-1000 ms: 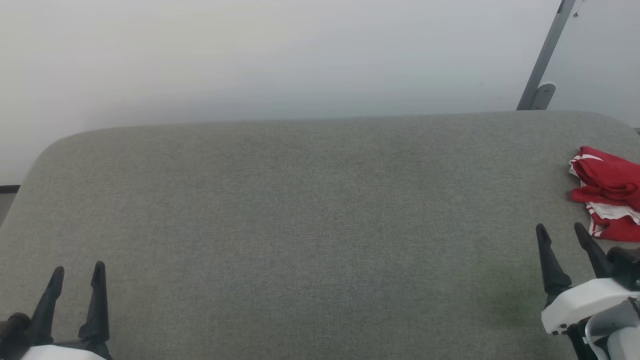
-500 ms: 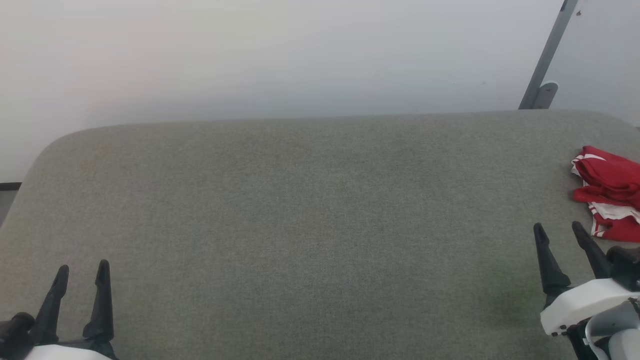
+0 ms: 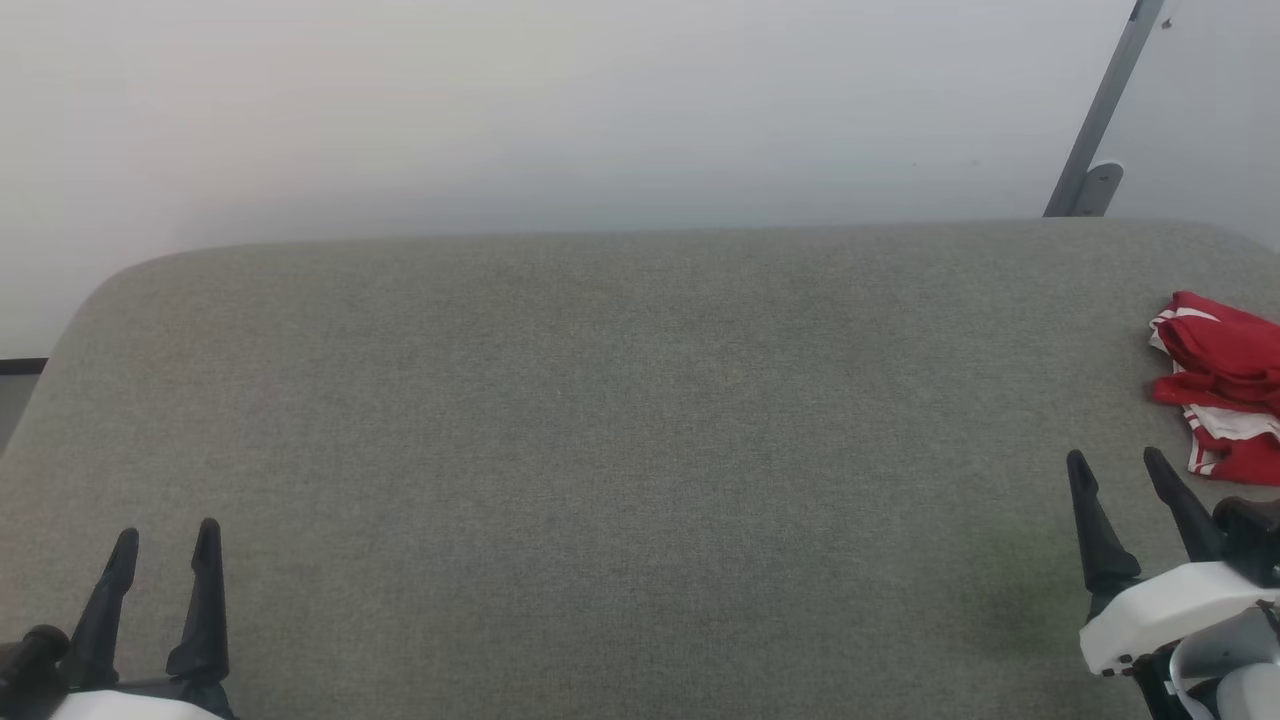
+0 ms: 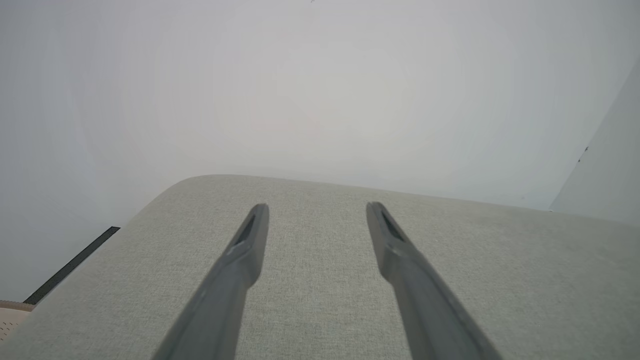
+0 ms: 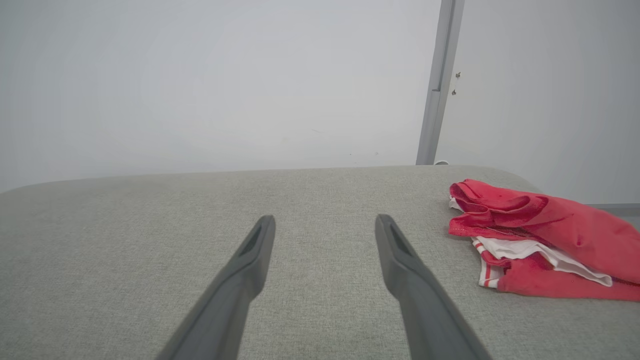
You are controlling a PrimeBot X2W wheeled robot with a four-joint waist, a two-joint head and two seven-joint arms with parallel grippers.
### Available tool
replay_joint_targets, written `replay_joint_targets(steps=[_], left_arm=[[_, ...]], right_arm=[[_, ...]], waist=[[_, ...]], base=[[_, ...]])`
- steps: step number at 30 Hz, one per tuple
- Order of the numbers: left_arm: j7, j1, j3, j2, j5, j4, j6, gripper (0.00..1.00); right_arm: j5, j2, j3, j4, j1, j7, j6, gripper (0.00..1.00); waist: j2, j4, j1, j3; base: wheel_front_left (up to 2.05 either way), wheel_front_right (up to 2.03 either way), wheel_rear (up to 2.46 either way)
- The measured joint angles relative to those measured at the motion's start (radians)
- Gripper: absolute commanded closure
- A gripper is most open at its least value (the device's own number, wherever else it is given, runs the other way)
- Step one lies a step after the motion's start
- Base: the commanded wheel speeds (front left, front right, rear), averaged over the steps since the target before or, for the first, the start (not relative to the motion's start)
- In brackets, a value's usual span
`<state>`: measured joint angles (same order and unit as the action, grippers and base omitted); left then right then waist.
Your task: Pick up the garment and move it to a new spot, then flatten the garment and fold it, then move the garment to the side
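Observation:
The garment [image 3: 1225,385], a red shirt with white striped trim, lies crumpled at the right edge of the grey fabric table [image 3: 600,450]. The right wrist view has the garment [image 5: 540,235] to the right of my fingers, bunched in folds. My right gripper [image 3: 1115,462] hovers at the lower right, just left of and short of the cloth, open and empty. At the lower left my left gripper [image 3: 167,535] is open too, with nothing between its fingers. In the left wrist view the left gripper [image 4: 316,210] points over bare table.
A plain pale wall rises behind the table's rounded far edge. A grey metal post [image 3: 1100,110] leans at the back right. A beige perforated basket corner [image 4: 10,320] shows at the left wrist view's lower left, beside the table.
The head camera has drifted slightly, shifting the garment and post a little right. Both grippers stay open and nearly still.

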<state>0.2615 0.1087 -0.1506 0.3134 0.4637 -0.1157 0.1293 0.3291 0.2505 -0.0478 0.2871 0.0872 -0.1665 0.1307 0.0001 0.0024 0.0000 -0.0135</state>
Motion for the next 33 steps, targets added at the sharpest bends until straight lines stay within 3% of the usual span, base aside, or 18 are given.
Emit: replay_joint_targets(steps=[8, 9, 15, 33], left_arm=[[0.000, 0.000, -0.001, -0.002, 0.002, 0.015, 0.000, 0.00], [0.000, 0.000, -0.004, -0.004, 0.007, 0.019, 0.000, 1.00], [-0.007, 0.016, 0.012, -0.052, 0.020, -0.029, 0.000, 1.00], [-0.092, -0.015, 0.016, -0.101, 0.277, -0.053, 0.000, 1.00]], right_arm=[[0.003, -0.007, -0.004, -0.001, -0.001, 0.001, 0.000, 0.00], [0.004, -0.007, -0.004, 0.000, -0.001, 0.001, 0.000, 1.00], [0.011, -0.036, 0.007, 0.047, -0.039, 0.006, 0.000, 1.00], [0.302, -0.071, -0.013, 0.034, -0.039, 0.068, 0.000, 1.00]], waist=[[0.0000, 0.003, 0.0000, 0.001], [0.0000, 0.003, 0.0000, 0.002], [0.0000, 0.003, 0.0000, 0.002], [0.0000, 0.003, 0.0000, 0.004]], base=[[0.00, 0.00, 0.00], [0.00, 0.00, 0.00], [0.00, 0.00, 0.00], [0.00, 0.00, 0.00]])
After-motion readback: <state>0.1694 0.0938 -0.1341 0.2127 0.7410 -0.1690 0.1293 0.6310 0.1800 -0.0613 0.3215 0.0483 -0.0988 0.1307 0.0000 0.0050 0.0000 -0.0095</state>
